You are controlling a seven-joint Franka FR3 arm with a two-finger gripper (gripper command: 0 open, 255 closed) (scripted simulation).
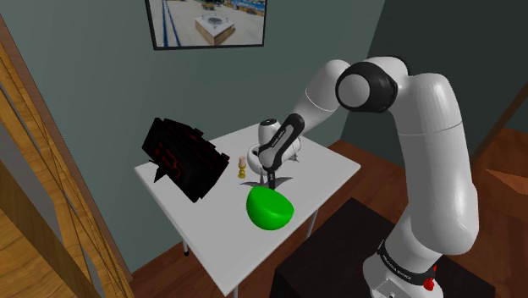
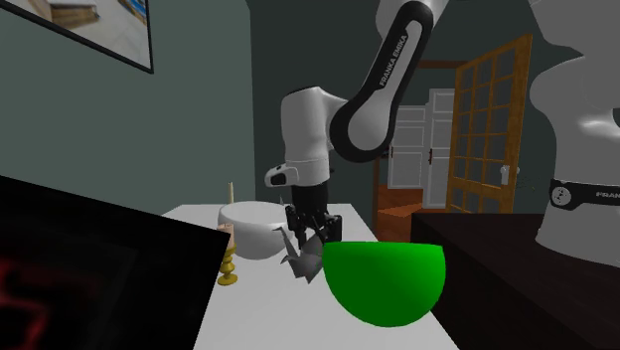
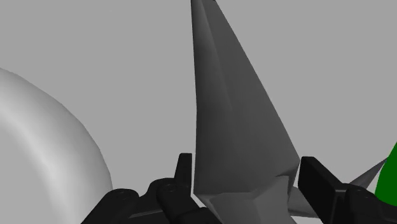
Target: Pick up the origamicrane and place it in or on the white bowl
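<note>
One dark-grey origami crane [image 3: 235, 127] w/ sharp faceted wings.

Dark grey-green walls [image 1: 85, 68] enclose a room with a brown wooden floor [image 1: 165, 271]. A framed picture [image 1: 207, 21] hangs high on the wall behind a white bench [image 1: 334, 169] on thin legs. In the second exterior view, a wooden door with glass panes [image 2: 487, 129] stands open beside a white panelled door [image 2: 437, 129] farther back.

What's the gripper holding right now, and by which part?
The gripper clasps the grey origami crane by its body, at the base of its tall pointed wing.
</note>
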